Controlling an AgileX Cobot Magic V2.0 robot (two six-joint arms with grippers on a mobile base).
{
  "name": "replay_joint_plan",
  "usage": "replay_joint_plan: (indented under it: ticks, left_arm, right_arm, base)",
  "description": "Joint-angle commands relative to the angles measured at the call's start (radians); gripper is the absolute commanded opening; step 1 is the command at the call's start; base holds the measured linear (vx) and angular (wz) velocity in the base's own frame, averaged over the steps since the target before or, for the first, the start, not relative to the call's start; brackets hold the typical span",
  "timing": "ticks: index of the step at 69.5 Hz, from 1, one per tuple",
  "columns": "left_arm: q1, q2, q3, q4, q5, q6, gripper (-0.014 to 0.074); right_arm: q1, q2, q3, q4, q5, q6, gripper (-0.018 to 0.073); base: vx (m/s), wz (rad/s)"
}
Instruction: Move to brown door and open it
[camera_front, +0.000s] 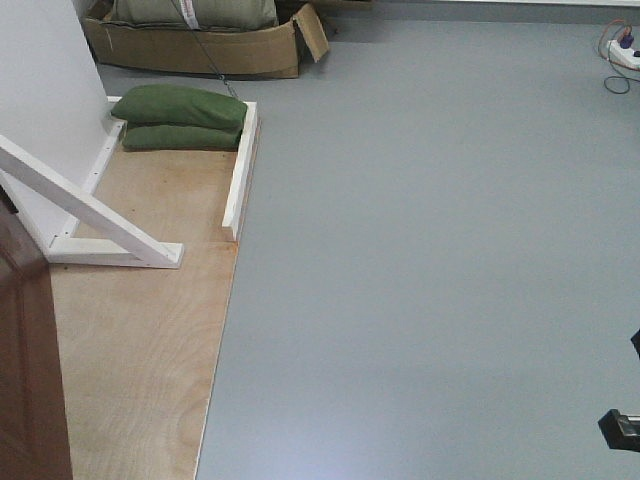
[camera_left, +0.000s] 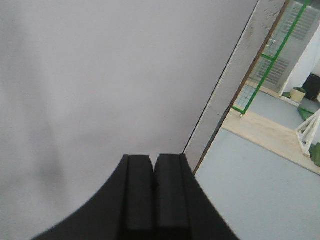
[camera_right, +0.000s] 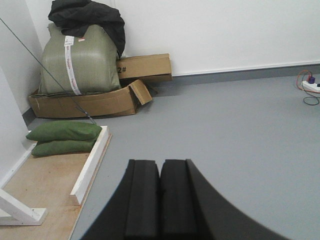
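Plywood (camera_front: 140, 370) covers the left of the front view, with grey floor (camera_front: 430, 250) to its right. The door (camera_front: 28, 380) shows only as a dark brown upright slab cut by the lower left edge, and its handle is out of frame. A white beam (camera_front: 90, 215) slants just beyond it, and green sandbags (camera_front: 180, 118) lie farther back.

In the left wrist view, the left gripper (camera_left: 153, 170) has its pads pressed together and holds nothing. It faces a plain white wall (camera_left: 100, 75). A thin brown line (camera_left: 202, 159) along that wall's right edge may be the door's edge, but I cannot tell.

In the right wrist view, the right gripper (camera_right: 160, 172) is likewise closed and empty. It points across open floor toward a cardboard box (camera_right: 85, 102), and no door is in sight.

The door lies to the robot's left and stands vertical, so the left arm looks nearer. The base probably needs to turn left until the handle comes into view.
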Motion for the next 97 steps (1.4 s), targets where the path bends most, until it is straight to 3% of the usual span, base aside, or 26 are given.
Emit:
replay_joint_plan:
  ticks: [1, 22, 44, 61, 77, 97]
  left_arm:
    - [0.013, 0.03, -0.04, 0.043, -0.1, -0.011, 0.0011]
    - [0.013, 0.032, -0.04, 0.016, 0.207, -0.019, 0.0011]
    - [0.013, -0.025, -0.037, -0.076, 0.362, -0.019, 0.0011]
    - [0.012, -0.051, -0.037, -0.076, 0.503, -0.02, 0.0011]
    - [0.012, -0.026, -0.037, -0.076, 0.658, -0.149, 0.0011]
    - [0.004, -0.021, -0.037, -0.076, 0.932, -0.151, 0.0011]
  right_arm:
    - [0.001, -0.009, 0.002, -0.005, -0.08, -0.009, 0.0]
    - [0.001, -0.009, 0.002, -0.005, -0.08, -0.009, 0.0]
    - [0.001, -0.009, 0.002, -0.005, -0.08, -0.009, 0.0]
    - [0.001, -0.009, 0.002, -0.005, -0.08, -0.009, 0.0]
    - [0.001, -0.009, 0.002, -0.005, -0.08, -0.009, 0.0]
    - [0.001, -0.009, 0.002, -0.005, -0.08, -0.009, 0.0]
  base:
    - [0.0, 0.0]
    - [0.0, 0.0]
    - [0.0, 0.0]
    - [0.0, 0.0]
    - [0.0, 0.0]
    - [0.0, 0.0]
